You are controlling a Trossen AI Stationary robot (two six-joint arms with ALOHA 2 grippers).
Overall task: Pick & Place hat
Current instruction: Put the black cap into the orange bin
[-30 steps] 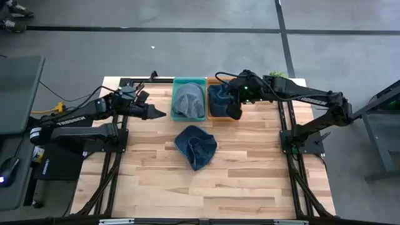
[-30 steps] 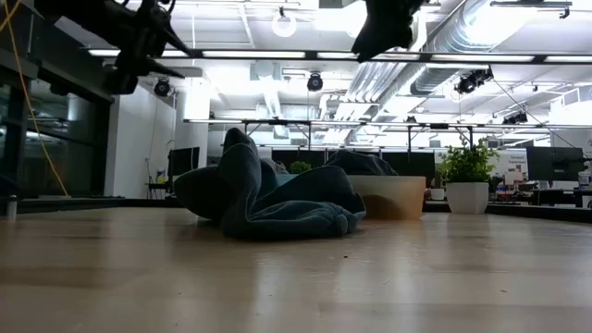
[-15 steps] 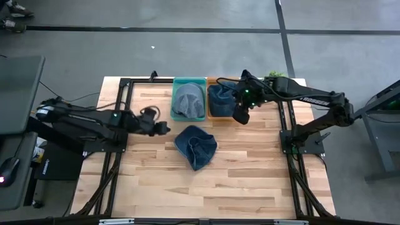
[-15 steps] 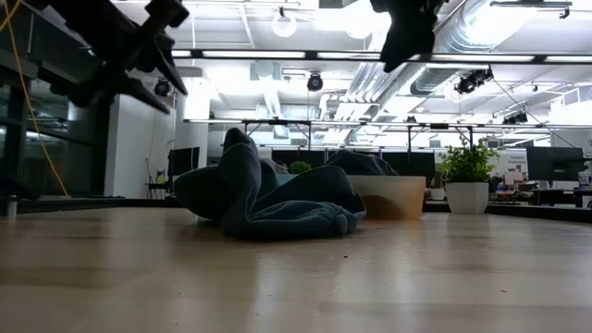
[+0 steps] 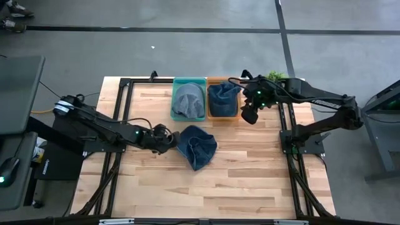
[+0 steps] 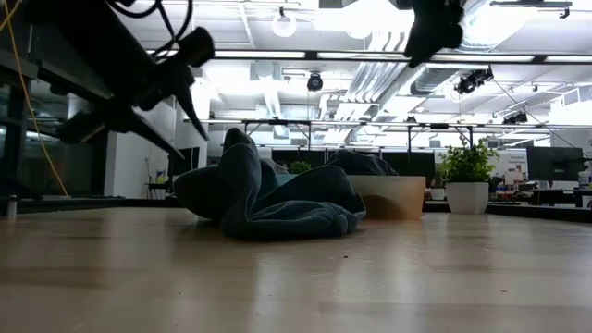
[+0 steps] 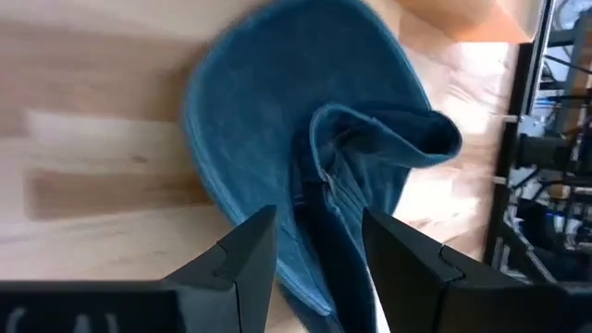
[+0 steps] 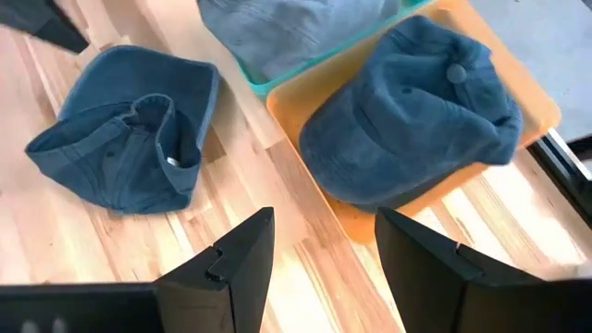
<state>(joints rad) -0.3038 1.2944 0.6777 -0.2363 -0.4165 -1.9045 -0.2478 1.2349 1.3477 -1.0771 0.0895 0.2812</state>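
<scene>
One blue denim hat (image 5: 196,145) lies crumpled on the table (image 5: 250,181), in front of the teal bin (image 5: 189,81) and orange bin (image 5: 212,114). My left fingers (image 7: 319,245) stand apart just beside its brim; my right fingers (image 8: 324,250), also apart, wait beside the orange bin. It looks soft, light and floppy, so I judge a pinch on the raised fold safest.

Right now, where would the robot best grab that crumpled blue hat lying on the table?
Probably the raised fold at the middle of the blue hat: it stands up from the flat cloth. The open left gripper already faces it from the hat's left side.
</scene>
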